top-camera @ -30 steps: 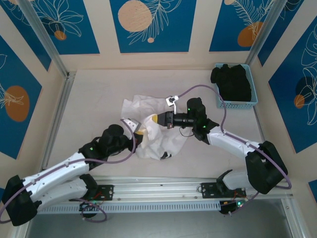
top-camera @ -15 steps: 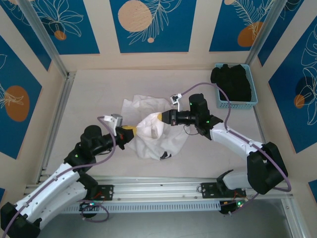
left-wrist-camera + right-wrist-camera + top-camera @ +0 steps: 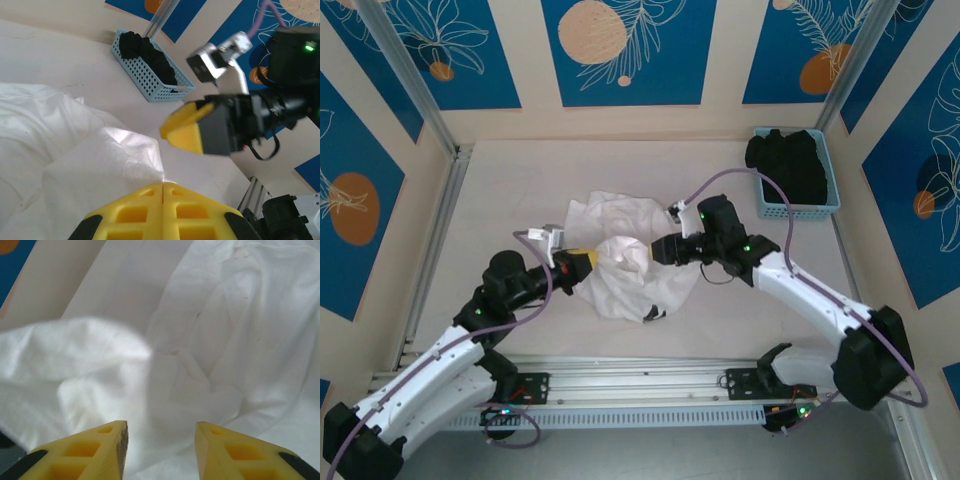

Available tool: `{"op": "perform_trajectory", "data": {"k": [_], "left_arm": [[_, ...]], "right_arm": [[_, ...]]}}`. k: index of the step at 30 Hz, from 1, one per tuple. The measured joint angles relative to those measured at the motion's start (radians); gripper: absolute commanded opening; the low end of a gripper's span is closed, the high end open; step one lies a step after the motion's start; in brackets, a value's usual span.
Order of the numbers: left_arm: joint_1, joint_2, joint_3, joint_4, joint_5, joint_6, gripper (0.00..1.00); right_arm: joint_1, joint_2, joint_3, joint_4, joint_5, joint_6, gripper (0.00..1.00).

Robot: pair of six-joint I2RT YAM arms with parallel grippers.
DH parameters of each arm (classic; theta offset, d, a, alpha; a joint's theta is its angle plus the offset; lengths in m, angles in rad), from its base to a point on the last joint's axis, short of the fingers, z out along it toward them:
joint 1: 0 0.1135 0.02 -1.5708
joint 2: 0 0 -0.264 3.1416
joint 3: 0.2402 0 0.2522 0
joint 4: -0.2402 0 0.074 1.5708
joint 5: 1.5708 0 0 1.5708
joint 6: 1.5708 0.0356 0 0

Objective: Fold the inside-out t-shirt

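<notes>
While the crumpled white cotton short-sleeved t-shirt [image 3: 630,265] lies bunched on the pale desk [image 3: 510,190], well apart from the light-blue perforated plastic basket [image 3: 832,207] and nearer the arm bases than it, just one hand has hold of it. The left hand [image 3: 582,262], at the shirt's edge farthest from the basket, has its yellow fingers pressed together on a small peak of cloth. The right hand [image 3: 658,248], at the shirt's basket-side edge, holds its yellow fingers apart with nothing between them, loose folds lying just beyond the tips. The risk I see lies in that lone, thin pinch: a pull away from the basket would likely drag the whole heap across the desk rather than spread it, or the cloth could slip free. Closing the right hand into such deep wrinkles may catch several layers at once, locking the bundle up instead of opening it for a fold. The two hands also sit near each other over the shirt, so a careless reach could knock them together.
</notes>
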Motion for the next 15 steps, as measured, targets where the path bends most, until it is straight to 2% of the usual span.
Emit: {"op": "perform_trajectory", "data": {"k": [6, 12, 15], "left_arm": [[0.0, 0.014, 0.0, 0.014, 0.001, 0.0, 0.0], [0.0, 0.018, 0.0, 0.018, 0.002, -0.004, 0.0], [0.0, 0.018, 0.0, 0.018, 0.007, -0.006, 0.0]], "right_arm": [[0.182, -0.066, -0.01, -0.007, 0.148, -0.109, 0.48], [0.287, 0.029, 0.053, -0.034, 0.312, -0.206, 0.49], [0.328, 0.085, 0.091, -0.045, 0.406, -0.238, 0.45]]}}
